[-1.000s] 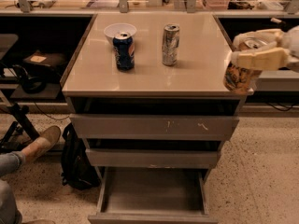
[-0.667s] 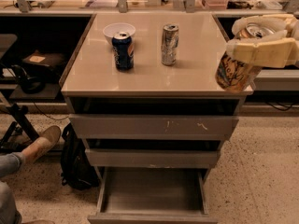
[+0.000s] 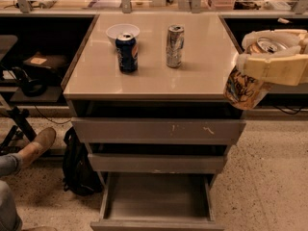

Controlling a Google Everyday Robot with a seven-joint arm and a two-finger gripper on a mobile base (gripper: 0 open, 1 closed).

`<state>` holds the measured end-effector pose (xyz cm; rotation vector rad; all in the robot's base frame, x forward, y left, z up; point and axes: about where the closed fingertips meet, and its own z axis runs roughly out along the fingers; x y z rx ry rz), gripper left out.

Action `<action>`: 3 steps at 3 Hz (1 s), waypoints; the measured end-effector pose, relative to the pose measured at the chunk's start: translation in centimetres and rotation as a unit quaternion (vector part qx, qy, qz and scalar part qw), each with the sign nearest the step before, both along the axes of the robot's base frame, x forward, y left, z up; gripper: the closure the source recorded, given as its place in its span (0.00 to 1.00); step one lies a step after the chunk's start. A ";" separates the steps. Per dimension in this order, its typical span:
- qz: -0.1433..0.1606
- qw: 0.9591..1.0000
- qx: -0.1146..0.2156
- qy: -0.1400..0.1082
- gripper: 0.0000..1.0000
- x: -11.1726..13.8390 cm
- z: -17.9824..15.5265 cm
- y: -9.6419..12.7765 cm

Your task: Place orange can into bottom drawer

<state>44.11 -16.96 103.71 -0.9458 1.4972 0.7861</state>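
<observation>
- The tool [image 3: 263, 53] is at the right side, up in the air, just past the right edge of the table [image 3: 144, 78].
- It is holding the orange can [image 3: 243, 90] tight between its two pale fingers [image 3: 274, 70]. The can leans over and touches nothing else.
- The bottom drawer [image 3: 156, 196] is pulled out, low down and to the left of the can. Its inside is bare and grey.
- The top drawer [image 3: 159, 130] and the middle drawer [image 3: 156, 162] sit above it and stick out less.
- On the table stand a dark blue can [image 3: 127, 52], a silver can [image 3: 174, 45] and a white bowl [image 3: 122, 31].
- A black bag [image 3: 77, 162] and a shoe [image 3: 38, 146] are on the floor to the left.
</observation>
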 end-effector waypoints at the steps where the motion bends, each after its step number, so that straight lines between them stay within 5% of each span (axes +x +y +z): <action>1: 0.025 1.000 0.017 0.006 1.00 -1.9 -2.1 1.8; 2: 0.047 0.998 0.025 -0.022 1.00 -6.5 -3.4 6.4; 3: 0.043 0.998 0.000 -0.048 1.00 -10.4 -7.8 9.4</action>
